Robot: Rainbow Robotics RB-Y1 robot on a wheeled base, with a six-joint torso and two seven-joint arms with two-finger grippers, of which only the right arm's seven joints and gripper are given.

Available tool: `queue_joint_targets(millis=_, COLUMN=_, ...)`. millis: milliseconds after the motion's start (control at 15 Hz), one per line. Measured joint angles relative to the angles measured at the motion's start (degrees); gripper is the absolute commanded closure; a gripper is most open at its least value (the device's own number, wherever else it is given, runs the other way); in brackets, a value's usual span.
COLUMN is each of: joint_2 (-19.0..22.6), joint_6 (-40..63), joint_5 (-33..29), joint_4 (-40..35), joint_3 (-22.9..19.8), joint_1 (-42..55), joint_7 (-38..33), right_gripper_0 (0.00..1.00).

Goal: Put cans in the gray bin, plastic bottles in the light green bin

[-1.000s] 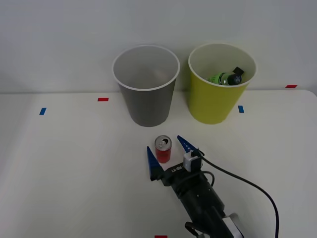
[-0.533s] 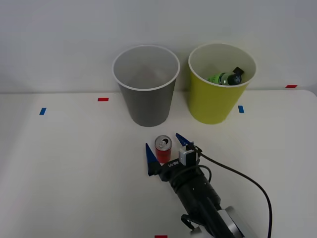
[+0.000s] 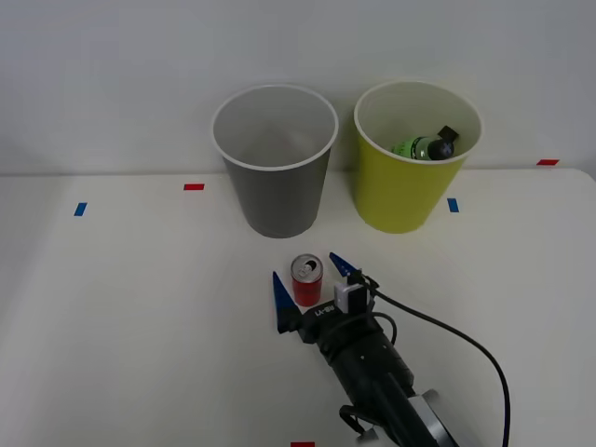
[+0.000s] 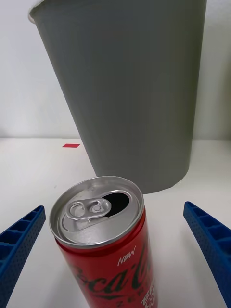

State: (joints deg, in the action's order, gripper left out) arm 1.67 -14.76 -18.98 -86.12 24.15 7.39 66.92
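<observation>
A small red can [image 3: 306, 280] with a silver top stands upright on the white table, just in front of the gray bin [image 3: 274, 160]. My right gripper [image 3: 310, 279] is open, one blue finger on each side of the can, neither touching it. In the right wrist view the can [image 4: 103, 250] sits between the fingers [image 4: 19, 243], with the gray bin [image 4: 130, 86] right behind it. To the right of the gray bin stands the light green bin [image 3: 415, 155], and a green plastic bottle [image 3: 424, 146] with a dark cap lies inside it.
Small red tape marks [image 3: 194, 186] and blue tape marks [image 3: 80, 209] dot the white table [image 3: 121, 317]. A black cable [image 3: 456, 335] trails from my wrist to the right. A pale wall stands behind the bins.
My right gripper has crept forward along the table, so its open fingers now reach further along both sides of the can. The can and both bins have stayed put.
</observation>
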Motion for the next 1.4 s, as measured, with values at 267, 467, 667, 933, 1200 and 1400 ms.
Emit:
queue_joint_targets(millis=267, joint_2=0.0, joint_6=0.0, joint_5=-0.7, joint_4=0.0, joint_3=0.0, joint_1=0.0, joint_7=1.4, right_gripper_0=0.00)
queue_joint_targets(millis=467, joint_2=0.1, joint_6=0.0, joint_5=-1.5, joint_4=0.0, joint_3=-0.1, joint_1=0.0, joint_7=2.5, right_gripper_0=0.00)
queue_joint_targets(millis=667, joint_2=0.1, joint_6=0.1, joint_5=-1.7, joint_4=0.0, joint_3=-0.1, joint_1=0.0, joint_7=3.2, right_gripper_0=0.00)
queue_joint_targets(millis=933, joint_2=0.1, joint_6=0.1, joint_5=-1.7, joint_4=0.0, joint_3=-0.1, joint_1=0.0, joint_7=3.8, right_gripper_0=0.00)
queue_joint_targets(millis=1200, joint_2=0.1, joint_6=0.2, joint_5=-2.1, joint_4=0.0, joint_3=-0.1, joint_1=0.0, joint_7=5.0, right_gripper_0=0.61)
queue_joint_targets(millis=1400, joint_2=0.1, joint_6=0.1, joint_5=-2.3, joint_4=0.0, joint_3=-0.2, joint_1=-0.1, joint_7=5.9, right_gripper_0=0.78)
